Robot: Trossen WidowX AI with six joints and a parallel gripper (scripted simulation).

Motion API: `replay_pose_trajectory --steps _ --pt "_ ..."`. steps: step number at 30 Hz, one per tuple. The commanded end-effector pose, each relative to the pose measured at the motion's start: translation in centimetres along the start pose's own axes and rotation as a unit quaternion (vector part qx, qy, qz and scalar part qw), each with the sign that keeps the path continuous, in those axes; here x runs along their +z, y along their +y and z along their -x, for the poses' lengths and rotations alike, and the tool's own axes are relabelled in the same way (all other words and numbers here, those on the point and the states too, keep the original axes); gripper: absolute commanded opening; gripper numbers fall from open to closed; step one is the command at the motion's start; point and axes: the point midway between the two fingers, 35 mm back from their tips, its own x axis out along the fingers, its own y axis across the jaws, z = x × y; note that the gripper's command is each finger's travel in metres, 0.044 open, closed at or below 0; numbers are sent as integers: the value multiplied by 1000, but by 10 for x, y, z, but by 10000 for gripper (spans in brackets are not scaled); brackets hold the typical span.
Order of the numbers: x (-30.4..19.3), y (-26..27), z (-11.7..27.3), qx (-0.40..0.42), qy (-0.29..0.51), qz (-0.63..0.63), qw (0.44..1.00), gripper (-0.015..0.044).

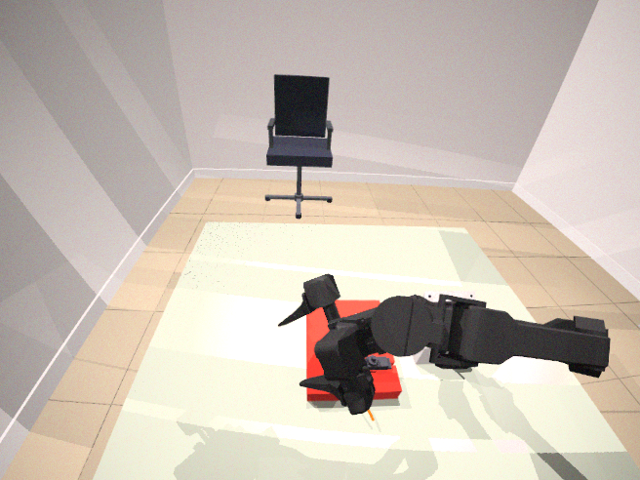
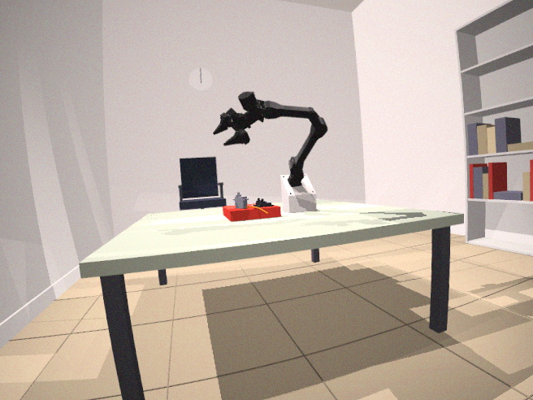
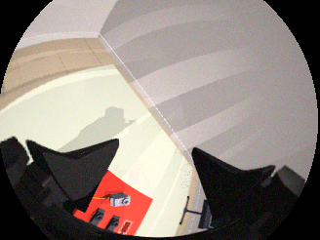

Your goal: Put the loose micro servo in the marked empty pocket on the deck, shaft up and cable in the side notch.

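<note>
The loose grey micro servo (image 2: pixel 240 201) (image 3: pixel 120 200) sits on top of the red deck (image 1: pixel 314 336) (image 2: pixel 240 215) (image 3: pixel 141 201), outside the pocket, its shaft pointing up in the exterior view. Its orange cable (image 1: pixel 370 415) (image 2: pixel 260 209) runs over the deck and past its edge. The marked empty pocket (image 3: pixel 126 226) shows in the wrist view as a white outline near two seated black servos (image 3: pixel 98 217) (image 3: pixel 113 223). My gripper (image 1: pixel 290 354) (image 2: pixel 218 139) (image 3: pixel 156 147) is wide open and empty, high above the deck. In the top view the arm hides the loose servo and the pocket.
The white arm base (image 2: pixel 296 200) stands on the table (image 1: pixel 232 258) (image 2: pixel 193 241) (image 3: pixel 63 107), right of the deck in the exterior view. A dark office chair (image 1: pixel 300 105) (image 2: pixel 197 178) stands beyond the table. A bookshelf (image 2: pixel 475 223) stands at the right.
</note>
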Motion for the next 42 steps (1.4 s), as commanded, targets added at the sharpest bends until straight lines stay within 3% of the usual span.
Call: replay_pose_trajectory --steps 1,21,42 --pt "-27 -1 -14 17 44 -64 997 440" --pt "-127 12 -48 55 222 -323 918 440" --pt "-217 34 -52 32 390 -552 736 440"
